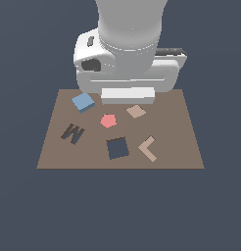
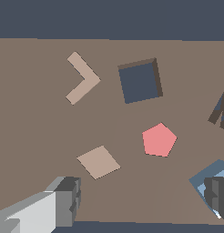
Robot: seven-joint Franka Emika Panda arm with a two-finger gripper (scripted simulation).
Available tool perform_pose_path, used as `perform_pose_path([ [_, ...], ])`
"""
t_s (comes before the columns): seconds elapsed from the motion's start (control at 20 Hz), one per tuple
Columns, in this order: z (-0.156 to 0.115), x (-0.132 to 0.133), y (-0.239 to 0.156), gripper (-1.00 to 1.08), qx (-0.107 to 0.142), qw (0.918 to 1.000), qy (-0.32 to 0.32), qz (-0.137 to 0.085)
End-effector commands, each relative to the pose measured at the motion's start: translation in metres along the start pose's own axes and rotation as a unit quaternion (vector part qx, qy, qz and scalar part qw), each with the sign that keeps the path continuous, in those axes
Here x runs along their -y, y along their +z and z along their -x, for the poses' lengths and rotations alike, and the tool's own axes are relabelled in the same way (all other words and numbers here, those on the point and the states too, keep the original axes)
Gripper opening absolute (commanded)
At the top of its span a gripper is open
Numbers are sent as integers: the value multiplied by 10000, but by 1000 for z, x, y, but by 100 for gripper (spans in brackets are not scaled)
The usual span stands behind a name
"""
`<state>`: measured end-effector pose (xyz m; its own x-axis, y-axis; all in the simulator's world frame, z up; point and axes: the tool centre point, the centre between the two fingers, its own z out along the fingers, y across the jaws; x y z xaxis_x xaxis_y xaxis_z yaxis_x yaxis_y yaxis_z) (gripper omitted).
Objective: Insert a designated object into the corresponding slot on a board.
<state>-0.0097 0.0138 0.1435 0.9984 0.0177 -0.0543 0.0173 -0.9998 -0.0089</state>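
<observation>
The light-blue square block [image 1: 83,102] lies on the brown board [image 1: 176,142] near its far corner on the exterior view's left. The dark navy square slot [image 1: 117,148] is near the board's front middle and has nothing in it. My gripper [image 1: 128,96] hovers above the board's far edge, to the right of the block. In the wrist view the gripper [image 2: 141,200] is open and holds nothing. One finger [image 2: 218,195] overlaps the edge of the block [image 2: 209,175]. The slot [image 2: 140,82] shows beyond it.
On the board are a pink pentagon [image 1: 108,120], a tan square tile [image 1: 136,111], a tan L shape [image 1: 148,148] and a dark M cut-out [image 1: 72,133]. The arm's bulk hides the board's far edge.
</observation>
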Motion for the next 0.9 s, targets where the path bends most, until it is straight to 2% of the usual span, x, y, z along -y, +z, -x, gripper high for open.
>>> perform_pose_path([
  [0.0,0,0,0,100,0,10000,0,0],
  [0.45,8,-8,6,100,-17,9998,-216,9],
  [0.85,26,-30,23,100,-58,9971,-752,32],
])
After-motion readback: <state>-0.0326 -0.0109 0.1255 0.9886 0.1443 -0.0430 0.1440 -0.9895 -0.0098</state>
